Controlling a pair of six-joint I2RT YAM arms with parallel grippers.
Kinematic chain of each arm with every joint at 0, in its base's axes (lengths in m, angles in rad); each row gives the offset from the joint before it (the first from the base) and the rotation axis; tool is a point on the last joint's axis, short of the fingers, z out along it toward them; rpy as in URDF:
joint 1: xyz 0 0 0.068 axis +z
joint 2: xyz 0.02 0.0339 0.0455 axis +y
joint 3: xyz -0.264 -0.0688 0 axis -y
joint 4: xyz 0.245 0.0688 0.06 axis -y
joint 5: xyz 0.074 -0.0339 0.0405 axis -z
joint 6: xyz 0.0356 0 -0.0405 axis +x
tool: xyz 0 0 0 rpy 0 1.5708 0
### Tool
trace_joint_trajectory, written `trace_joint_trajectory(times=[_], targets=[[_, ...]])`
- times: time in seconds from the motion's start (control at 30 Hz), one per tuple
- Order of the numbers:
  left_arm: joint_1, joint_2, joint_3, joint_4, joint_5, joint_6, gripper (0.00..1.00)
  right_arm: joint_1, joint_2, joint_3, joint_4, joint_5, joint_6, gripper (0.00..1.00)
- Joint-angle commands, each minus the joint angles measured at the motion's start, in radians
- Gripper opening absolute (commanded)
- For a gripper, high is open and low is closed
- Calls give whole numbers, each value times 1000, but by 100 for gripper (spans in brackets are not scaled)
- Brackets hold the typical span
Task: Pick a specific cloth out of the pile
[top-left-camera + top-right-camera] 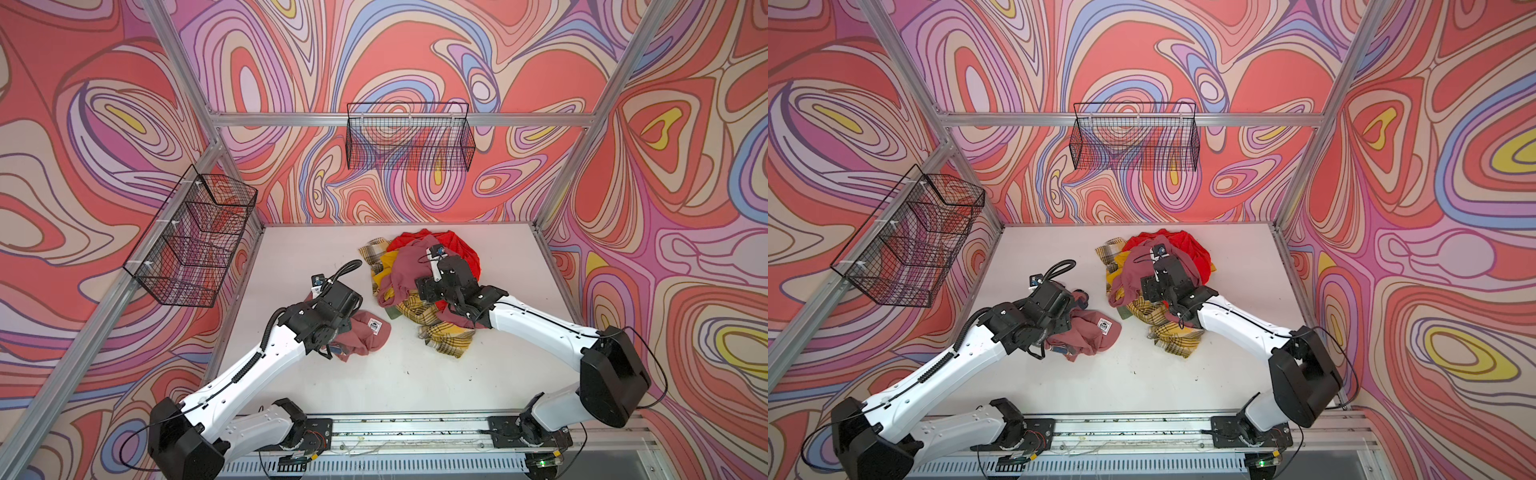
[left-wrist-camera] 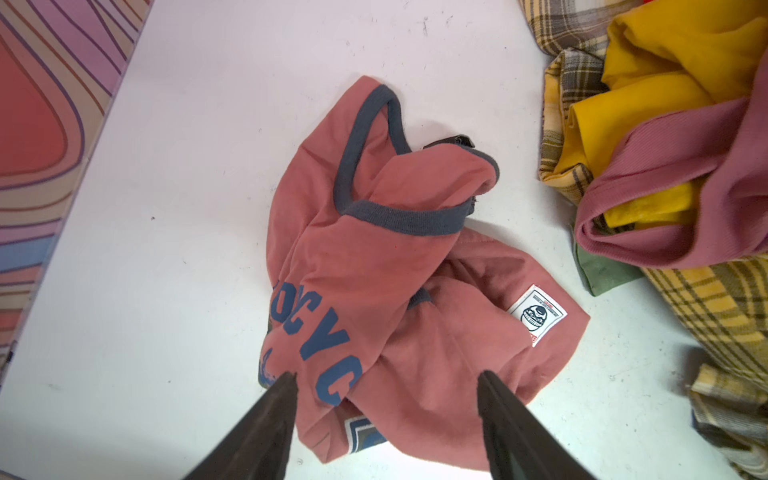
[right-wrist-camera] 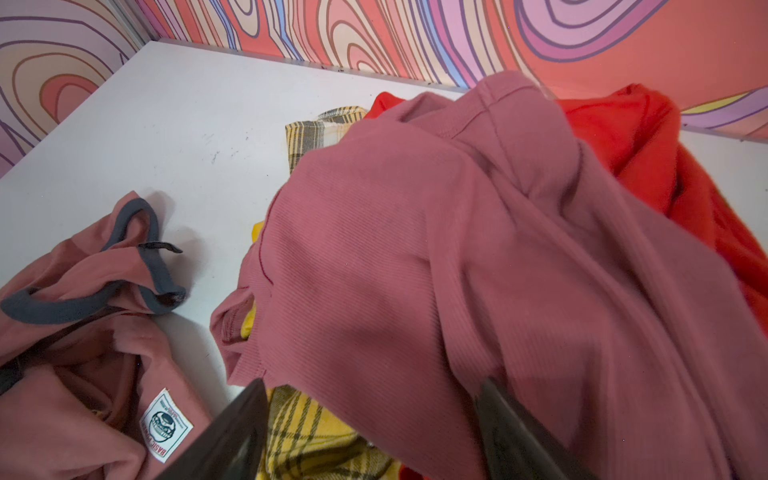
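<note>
on the left of the white table (image 1: 395, 374), the left gripper (image 2: 387, 378) hangs over the cloth (image 2: 374, 257), its fingers (image 2: 274, 415) spread wide and pinching nothing. the cloth lies crumpled on the table, white label patch (image 2: 538, 313) facing up, just beside the pile (image 1: 399, 270) but apart from it. further right, the right gripper (image 3: 372, 386) sits over the pile, fingers likewise spread above the larger pink cloth (image 3: 415, 249).
</note>
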Motion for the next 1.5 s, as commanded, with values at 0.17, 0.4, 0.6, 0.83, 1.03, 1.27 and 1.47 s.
trace_joint_trajectory(times=[0.17, 0.4, 0.6, 0.83, 1.03, 1.27, 1.47], targets=[[-9, 144, 61, 52, 66, 304, 100, -2, -58, -18, 8, 28, -65, 82], [8, 308, 107, 70, 154, 490, 100, -4, -101, -44, 20, -1, -119, 85], [144, 374, 73, 126, 352, 512, 100, -4, -130, -51, 1, 5, -147, 86], [144, 461, 73, 153, 400, 534, 100, -3, -132, -51, -7, 1, -155, 86], [143, 621, 114, 96, 377, 458, 100, -3, -142, -46, -15, 1, -158, 86], [142, 667, 73, 155, 406, 358, 88, -3, -158, -50, -23, 18, -171, 86], [142, 670, 16, 193, 383, 318, 36, -4, -165, -51, -31, 31, -184, 86]])
